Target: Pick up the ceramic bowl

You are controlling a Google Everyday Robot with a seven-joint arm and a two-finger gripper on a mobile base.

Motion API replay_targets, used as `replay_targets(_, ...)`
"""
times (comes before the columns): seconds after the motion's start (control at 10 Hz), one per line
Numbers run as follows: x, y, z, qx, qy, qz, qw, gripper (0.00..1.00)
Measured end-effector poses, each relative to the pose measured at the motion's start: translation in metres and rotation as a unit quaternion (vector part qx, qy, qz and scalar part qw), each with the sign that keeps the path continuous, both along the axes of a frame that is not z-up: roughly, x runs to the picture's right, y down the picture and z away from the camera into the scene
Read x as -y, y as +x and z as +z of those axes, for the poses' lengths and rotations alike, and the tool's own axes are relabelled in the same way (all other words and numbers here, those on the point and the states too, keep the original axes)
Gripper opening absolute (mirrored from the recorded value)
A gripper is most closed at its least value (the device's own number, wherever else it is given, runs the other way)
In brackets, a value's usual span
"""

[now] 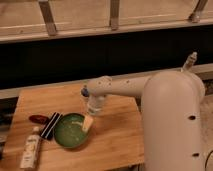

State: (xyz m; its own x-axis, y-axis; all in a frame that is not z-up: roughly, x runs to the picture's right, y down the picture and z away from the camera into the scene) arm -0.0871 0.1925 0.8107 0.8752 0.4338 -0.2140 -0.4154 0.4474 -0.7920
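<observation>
The ceramic bowl (pixel 70 132) is wide, shallow and green, and sits on the wooden table (pixel 117 137) at the front left. My gripper (pixel 87 123) hangs down from the white arm (pixel 120 87) and sits at the bowl's right rim, its pale tip reaching over the edge. The bowl rests flat on the table.
A black flat object (pixel 50 125) and a red object (pixel 38 119) lie just left of the bowl. A white bottle (pixel 31 148) lies at the front left edge. A small cup with a blue top (pixel 85 92) shows behind the arm. My large white body (pixel 175 125) fills the right.
</observation>
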Motion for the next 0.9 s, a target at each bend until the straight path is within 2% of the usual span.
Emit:
replay_targets(0.3,-0.015,-0.017,-0.002,0.005,-0.011,-0.006,0.9999,0.80)
replay_targets(0.6,-0.031,-0.040,0.000,0.005,-0.012,-0.031,0.9994,0.79)
replay_targets(0.7,-0.034,-0.042,0.001,0.005,-0.011,-0.036,0.9993,0.74)
replay_targets(0.9,-0.036,-0.044,0.002,0.010,-0.005,-0.037,0.9992,0.54)
